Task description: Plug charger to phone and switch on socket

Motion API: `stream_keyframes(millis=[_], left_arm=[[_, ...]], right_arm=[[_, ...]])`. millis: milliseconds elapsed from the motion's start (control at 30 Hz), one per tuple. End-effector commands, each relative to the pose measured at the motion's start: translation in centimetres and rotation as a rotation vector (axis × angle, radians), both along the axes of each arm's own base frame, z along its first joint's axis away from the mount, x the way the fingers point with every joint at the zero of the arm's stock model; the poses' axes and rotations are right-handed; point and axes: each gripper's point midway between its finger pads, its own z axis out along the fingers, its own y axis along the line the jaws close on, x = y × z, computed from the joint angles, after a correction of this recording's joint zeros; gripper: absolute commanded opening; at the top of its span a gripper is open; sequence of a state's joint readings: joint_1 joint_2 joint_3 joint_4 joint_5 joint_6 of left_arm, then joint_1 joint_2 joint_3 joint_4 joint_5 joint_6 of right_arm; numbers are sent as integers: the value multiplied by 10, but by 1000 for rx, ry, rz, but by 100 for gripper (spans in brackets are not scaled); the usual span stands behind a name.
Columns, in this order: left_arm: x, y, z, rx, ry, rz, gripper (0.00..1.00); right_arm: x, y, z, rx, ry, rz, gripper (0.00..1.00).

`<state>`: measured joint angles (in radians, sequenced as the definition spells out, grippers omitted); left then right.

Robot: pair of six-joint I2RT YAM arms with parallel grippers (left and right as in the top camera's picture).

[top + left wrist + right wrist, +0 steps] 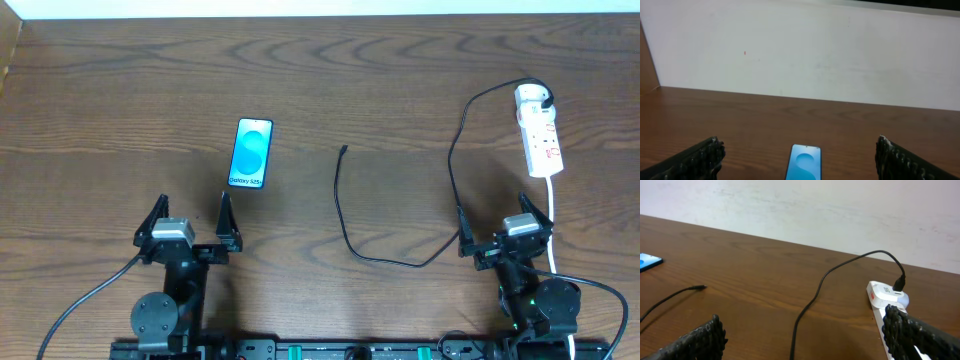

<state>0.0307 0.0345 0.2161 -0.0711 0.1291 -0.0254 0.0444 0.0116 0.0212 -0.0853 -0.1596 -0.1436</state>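
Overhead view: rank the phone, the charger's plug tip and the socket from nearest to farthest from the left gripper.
From the left gripper:
1. phone, just ahead, slightly to its right.
2. charger plug tip, mid-table.
3. socket, far right side.

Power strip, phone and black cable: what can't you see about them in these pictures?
- Power strip: in the overhead view the switches are too small to tell on from off. In the right wrist view a finger of the right gripper covers most of it.
- Phone: its charging port is too small to see overhead. The left wrist view's bottom edge cuts off its lower part.
- Black cable: the plug tip is too small to tell its shape.
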Motion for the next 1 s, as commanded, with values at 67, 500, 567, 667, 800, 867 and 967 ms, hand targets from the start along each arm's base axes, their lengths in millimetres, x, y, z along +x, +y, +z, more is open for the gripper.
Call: stream_keyframes(millis=[67,500,567,667,800,867,967], left_arm=[[1,-11,29,-1,-5,-62,98],[38,-30,56,-16,150,-182,98],[45,-30,55,-21,200,-182,98],[56,-30,55,-29,271,-181,98],[71,-29,58,-38,351,-180,98],[82,-29,60,-46,416,-180,98],[93,-29,60,-55,497,-179,98]], right_arm=[[-1,3,-1,-11,-3,12,99],[-1,3,-1,-11,-3,12,99],[-1,3,-1,-11,-3,12,99],[-1,3,-1,-11,-3,12,99],[-1,3,-1,-11,-3,12,99],[-1,3,-1,-11,-3,12,99],[-1,3,-1,-11,-3,12,99]])
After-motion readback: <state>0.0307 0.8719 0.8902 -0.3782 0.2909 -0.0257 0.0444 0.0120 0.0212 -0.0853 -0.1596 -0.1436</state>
